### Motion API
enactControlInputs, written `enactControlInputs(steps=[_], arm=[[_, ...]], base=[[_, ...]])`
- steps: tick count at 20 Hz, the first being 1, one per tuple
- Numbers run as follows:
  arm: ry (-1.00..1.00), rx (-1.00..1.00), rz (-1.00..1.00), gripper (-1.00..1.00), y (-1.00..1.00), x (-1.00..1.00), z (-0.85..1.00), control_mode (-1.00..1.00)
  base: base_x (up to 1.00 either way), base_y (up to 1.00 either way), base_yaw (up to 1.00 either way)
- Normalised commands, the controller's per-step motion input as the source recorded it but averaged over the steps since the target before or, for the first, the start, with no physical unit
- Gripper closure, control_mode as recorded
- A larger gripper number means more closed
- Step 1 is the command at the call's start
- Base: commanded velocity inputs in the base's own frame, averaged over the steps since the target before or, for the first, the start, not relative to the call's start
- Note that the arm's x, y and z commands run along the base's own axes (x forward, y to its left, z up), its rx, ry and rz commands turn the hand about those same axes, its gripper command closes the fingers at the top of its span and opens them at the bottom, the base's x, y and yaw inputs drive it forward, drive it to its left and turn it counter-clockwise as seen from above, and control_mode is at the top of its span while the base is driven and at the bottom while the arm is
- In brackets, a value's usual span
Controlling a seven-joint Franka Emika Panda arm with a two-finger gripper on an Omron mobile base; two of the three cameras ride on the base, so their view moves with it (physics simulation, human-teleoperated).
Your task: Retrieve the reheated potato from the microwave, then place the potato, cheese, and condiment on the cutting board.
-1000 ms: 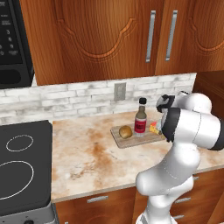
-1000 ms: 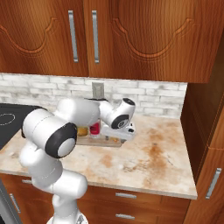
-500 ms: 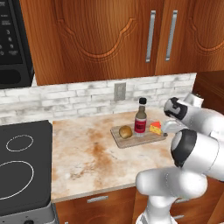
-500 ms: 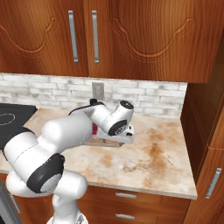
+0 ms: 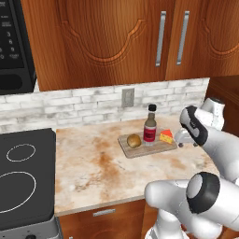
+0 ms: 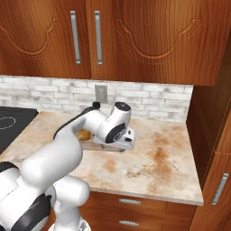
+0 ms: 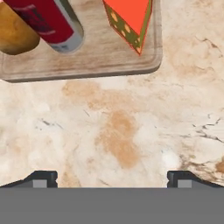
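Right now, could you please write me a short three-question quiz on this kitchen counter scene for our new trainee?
1. True or false: the small golden-brown potato lies on the pale-brown wooden cutting board.
2. What stands between the potato and the yellow-orange cheese wedge on the board?
A. a mug
B. the slim condiment bottle with a red label
C. a spoon
3. Fill in: the gripper hangs over the marbled stone counter beside the board, its jaws ____.

Key:
1. True.
2. B.
3. Open, with nothing between them.
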Motion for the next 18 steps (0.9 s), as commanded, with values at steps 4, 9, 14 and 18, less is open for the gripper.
enactControlInputs(steps=[4,9,14,18], arm=[[0.00,-0.07,-0.05,-1.00,0.10,-0.42,0.30,-1.00],[0.00,0.00,0.00,-1.00,0.21,-0.39,0.34,-1.00],[0.00,-0.01,0.00,-1.00,0.24,-0.40,0.33,-1.00],[0.00,0.00,0.00,-1.00,0.23,-0.43,0.31,-1.00]], base=[[0.00,0.00,0.00],[0.00,0.00,0.00],[0.00,0.00,0.00],[0.00,0.00,0.00]])
